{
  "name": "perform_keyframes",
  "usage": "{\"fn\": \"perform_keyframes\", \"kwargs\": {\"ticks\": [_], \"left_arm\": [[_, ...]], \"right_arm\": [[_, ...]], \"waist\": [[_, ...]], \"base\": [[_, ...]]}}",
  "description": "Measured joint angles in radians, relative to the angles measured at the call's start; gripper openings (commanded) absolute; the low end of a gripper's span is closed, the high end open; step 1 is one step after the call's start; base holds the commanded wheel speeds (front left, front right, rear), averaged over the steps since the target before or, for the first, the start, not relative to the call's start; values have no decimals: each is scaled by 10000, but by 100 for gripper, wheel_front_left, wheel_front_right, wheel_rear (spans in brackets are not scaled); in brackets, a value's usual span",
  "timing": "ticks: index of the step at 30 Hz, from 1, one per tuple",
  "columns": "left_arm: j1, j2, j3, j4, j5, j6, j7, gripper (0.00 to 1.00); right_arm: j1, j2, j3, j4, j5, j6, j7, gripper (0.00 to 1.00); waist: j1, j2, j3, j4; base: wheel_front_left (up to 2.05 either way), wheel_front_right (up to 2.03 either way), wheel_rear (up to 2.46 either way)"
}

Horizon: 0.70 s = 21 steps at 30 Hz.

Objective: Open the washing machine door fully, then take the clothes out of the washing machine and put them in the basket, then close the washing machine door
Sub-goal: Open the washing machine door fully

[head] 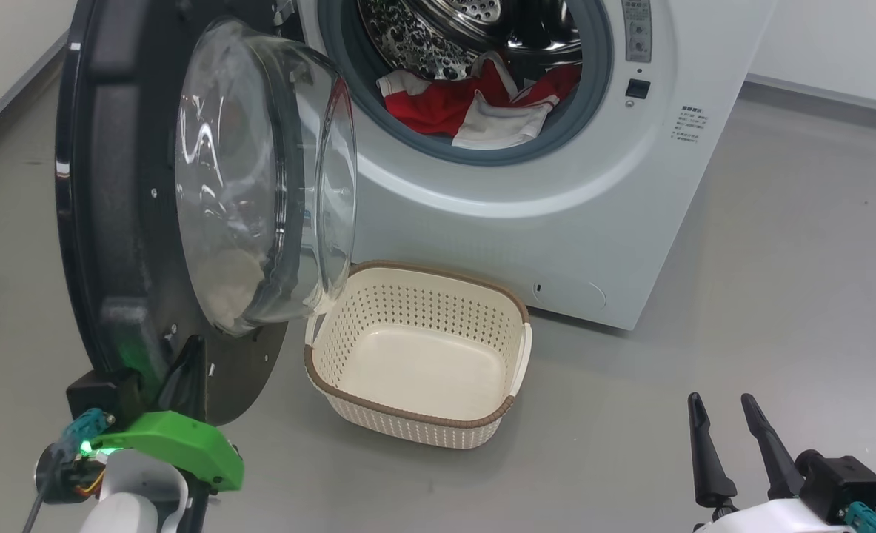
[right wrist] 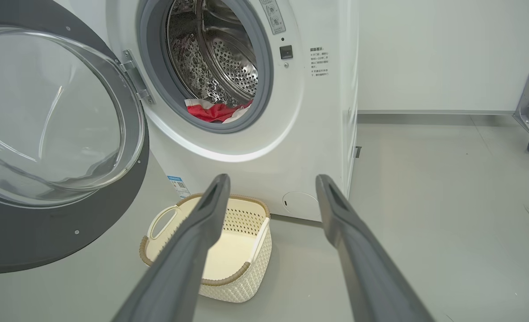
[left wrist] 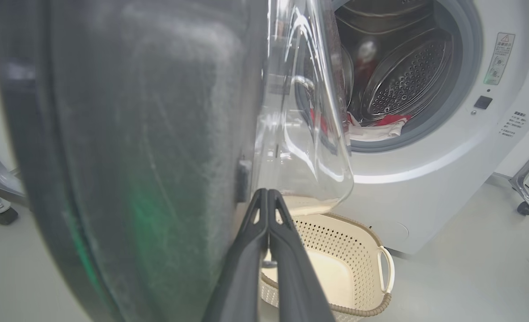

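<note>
Fingers (left wrist: 248,250) of our left gripper (left wrist: 268,194), pressed together and empty, bear on the washing machine door (head: 112,222) to swing it wide; our right gripper (head: 722,401) hangs spread. Clothes (head: 475,107) lie at the drum's (head: 438,37) front edge.

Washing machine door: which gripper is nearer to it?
Left. The left gripper is at the lower edge of the washing machine door; the right gripper is to the right of the basket.

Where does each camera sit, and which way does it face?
Head: looks down on washing machine door and basket; left gripper and right gripper at bottom.
Left wrist: close beside the door's inner face; own fingers shut.
Right wrist: faces the washing machine front; own fingers open.
All share the clothes in the drum.
</note>
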Motion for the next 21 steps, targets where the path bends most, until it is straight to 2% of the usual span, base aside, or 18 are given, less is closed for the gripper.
{"fn": "perform_keyframes", "kwargs": {"ticks": [17,21], "left_arm": [[-388,414,1329,-178,-721,134,-232,0],[-576,729,1756,-31,-798,176,-307,0]], "right_arm": [[-536,-276,150,-253,-376,0,194,100],[-813,-359,192,-359,-466,0,313,100]], "waist": [[0,0,1240,174],[0,0,1645,150]], "base": [[0,0,0],[0,0,0]]}}
